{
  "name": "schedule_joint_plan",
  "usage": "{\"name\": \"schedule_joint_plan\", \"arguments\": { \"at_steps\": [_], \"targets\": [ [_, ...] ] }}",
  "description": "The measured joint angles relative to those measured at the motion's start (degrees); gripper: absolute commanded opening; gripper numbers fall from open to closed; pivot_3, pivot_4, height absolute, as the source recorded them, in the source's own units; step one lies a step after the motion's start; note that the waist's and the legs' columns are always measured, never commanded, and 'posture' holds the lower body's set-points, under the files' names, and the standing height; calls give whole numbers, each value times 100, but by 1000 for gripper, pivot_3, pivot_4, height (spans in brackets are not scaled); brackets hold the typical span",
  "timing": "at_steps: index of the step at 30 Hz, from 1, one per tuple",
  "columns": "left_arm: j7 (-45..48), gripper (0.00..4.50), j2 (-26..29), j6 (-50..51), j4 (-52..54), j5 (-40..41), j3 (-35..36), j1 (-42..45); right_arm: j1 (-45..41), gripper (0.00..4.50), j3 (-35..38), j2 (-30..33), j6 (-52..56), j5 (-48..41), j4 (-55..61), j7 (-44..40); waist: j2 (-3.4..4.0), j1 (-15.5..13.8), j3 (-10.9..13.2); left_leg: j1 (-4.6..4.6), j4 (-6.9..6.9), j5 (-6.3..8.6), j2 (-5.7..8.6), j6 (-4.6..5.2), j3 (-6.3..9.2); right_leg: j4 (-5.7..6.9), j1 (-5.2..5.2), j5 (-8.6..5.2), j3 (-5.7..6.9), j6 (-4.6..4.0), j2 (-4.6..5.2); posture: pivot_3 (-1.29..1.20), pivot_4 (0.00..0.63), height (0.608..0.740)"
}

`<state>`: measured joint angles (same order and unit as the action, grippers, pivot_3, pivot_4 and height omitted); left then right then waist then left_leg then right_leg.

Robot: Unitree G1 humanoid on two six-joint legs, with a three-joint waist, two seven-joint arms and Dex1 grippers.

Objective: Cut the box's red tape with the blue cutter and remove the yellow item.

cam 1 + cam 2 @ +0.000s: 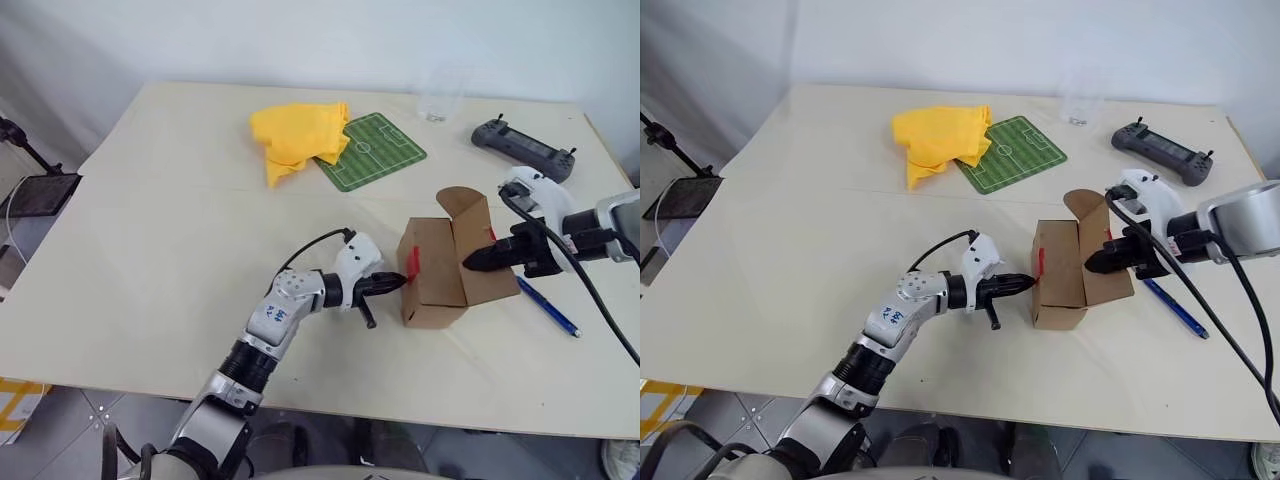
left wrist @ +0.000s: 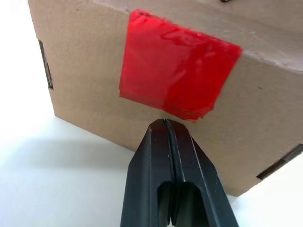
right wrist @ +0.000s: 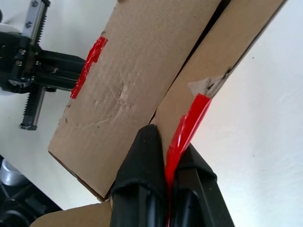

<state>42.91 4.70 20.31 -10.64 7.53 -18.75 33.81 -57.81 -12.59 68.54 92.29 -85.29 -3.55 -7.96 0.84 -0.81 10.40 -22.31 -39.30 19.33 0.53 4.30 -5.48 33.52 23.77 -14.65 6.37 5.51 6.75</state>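
The box (image 1: 440,280) stands on the pale worktop (image 1: 160,250), on its near right part, with one flap lifted up at the far side. A patch of the red tape (image 2: 175,90) sits on the box face that looks toward the left hand (image 1: 392,283). This hand has its two black fingers pressed together, holding nothing, and their tips are against that face just beside the lower edge of the tape.

The right hand (image 3: 165,156) comes to the box from the opposite side. Its fingers are closed on a box flap, where a second strip of red tape runs along the flap's edge and goes down between the fingertips. In the right wrist view the left hand shows behind the box.

The blue cutter (image 1: 548,307) lies flat on the worktop on the right of the box, near it, under the right arm; no hand touches it.

At the far side of the worktop there are a yellow cloth (image 1: 297,137), crumpled, which overlaps the edge of a green mat with a football pitch drawing (image 1: 378,152), then a clear plastic cup (image 1: 440,96) and a grey controller (image 1: 524,149), well apart from the box
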Motion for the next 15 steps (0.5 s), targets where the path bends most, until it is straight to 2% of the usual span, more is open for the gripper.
{"name": "schedule_joint_plan", "arguments": {
  "at_steps": [4, 6, 9, 15],
  "targets": [
    [306, 0, 449, -41, 265, 26, 32, -122, -129, 24, -108, -10, 0, 4, 100, 112, 0, 28, 0, -8, 2, -12, -2, -17, 0, 6, 12, -1, 1, -4, 0, 0, 150, 740],
    [406, 0, 492, 16, 515, 207, 176, -154, -207, 24, -178, -9, 0, 75, 199, 148, 0, 28, 0, -12, 2, -10, -2, -14, 0, 5, 15, 0, 1, -5, 0, 0, 150, 740],
    [427, 0, 365, 155, 873, 578, 392, -146, -265, 24, -229, -9, 0, 189, 342, 160, 0, 22, 0, -15, 2, -5, -2, -10, 0, 0, 15, 0, 1, -4, 0, 0, 150, 740],
    [144, 0, -383, 378, 1269, 1277, 781, 147, -331, 24, -270, -10, 0, 383, 568, 166, 0, -39, 1, -22, 2, -2, -2, -7, 0, -7, 15, 2, 9, -2, -1, 0, 150, 740]
  ]
}}
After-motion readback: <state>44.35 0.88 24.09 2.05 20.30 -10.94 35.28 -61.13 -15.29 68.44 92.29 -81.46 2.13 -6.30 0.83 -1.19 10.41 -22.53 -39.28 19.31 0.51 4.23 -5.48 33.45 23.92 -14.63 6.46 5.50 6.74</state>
